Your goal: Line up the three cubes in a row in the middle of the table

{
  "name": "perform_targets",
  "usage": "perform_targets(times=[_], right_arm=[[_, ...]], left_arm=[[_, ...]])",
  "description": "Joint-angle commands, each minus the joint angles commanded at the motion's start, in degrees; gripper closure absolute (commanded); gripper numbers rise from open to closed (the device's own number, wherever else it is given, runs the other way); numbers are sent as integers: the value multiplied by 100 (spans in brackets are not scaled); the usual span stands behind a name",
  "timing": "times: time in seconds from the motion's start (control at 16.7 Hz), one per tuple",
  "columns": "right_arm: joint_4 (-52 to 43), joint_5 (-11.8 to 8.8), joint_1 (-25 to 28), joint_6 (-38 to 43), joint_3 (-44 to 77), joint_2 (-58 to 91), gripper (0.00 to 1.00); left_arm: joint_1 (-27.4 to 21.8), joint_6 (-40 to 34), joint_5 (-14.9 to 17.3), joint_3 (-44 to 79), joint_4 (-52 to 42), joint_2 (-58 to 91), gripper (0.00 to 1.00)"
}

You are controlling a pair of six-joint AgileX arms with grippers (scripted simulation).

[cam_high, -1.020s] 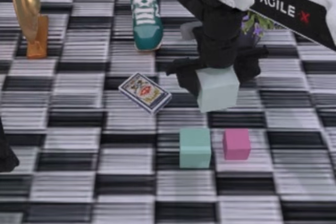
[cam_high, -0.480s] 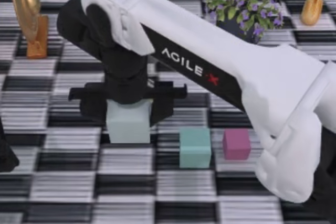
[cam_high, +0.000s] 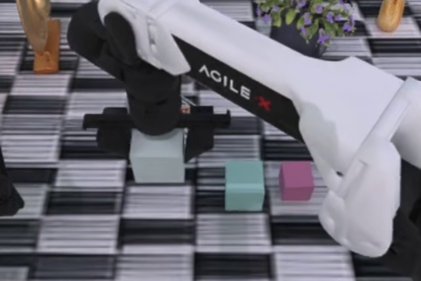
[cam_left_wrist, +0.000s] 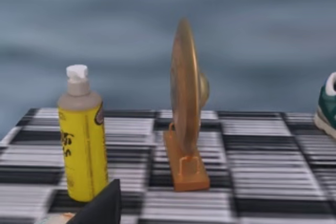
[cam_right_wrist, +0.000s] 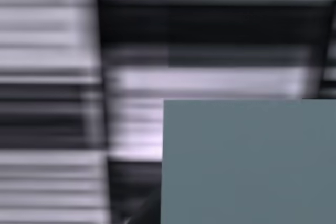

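My right gripper (cam_high: 156,144) is shut on the larger pale mint cube (cam_high: 156,157), its dark fingers (cam_high: 110,137) pressed on the cube's two sides. It holds the cube low over the striped table (cam_high: 79,228), left of the teal cube (cam_high: 244,185) with a gap between them. The small pink cube (cam_high: 296,180) stands just right of the teal one. In the right wrist view the mint cube (cam_right_wrist: 247,161) fills the corner. My left arm (cam_high: 6,197) is parked at the table's left edge.
A gold gong (cam_high: 36,18) stands at the back left, a flower pot (cam_high: 302,14) and a bread roll (cam_high: 391,11) at the back right. My right arm hides the card box. A yellow bottle (cam_left_wrist: 81,145) stands beside the gong (cam_left_wrist: 186,129).
My right arm has swung from the back right across to the left with the mint cube, then sunk a little lower. The teal and pink cubes have not moved.
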Motion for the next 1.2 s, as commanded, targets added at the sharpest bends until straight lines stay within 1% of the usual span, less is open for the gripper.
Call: perform_targets(times=[0.42,0.54,0.78,1.2], right_arm=[[1486,8,32,7,-1871,-286,100],[1708,8,41,15,-2097,-319,100],[1730,8,42,16,-2119,-322,100],[1730,8,42,16,-2119,-322,47]], left_arm=[[0,0,0,0,0,0,0],[0,0,0,0,0,0,0],[0,0,0,0,0,0,0],[0,0,0,0,0,0,0]])
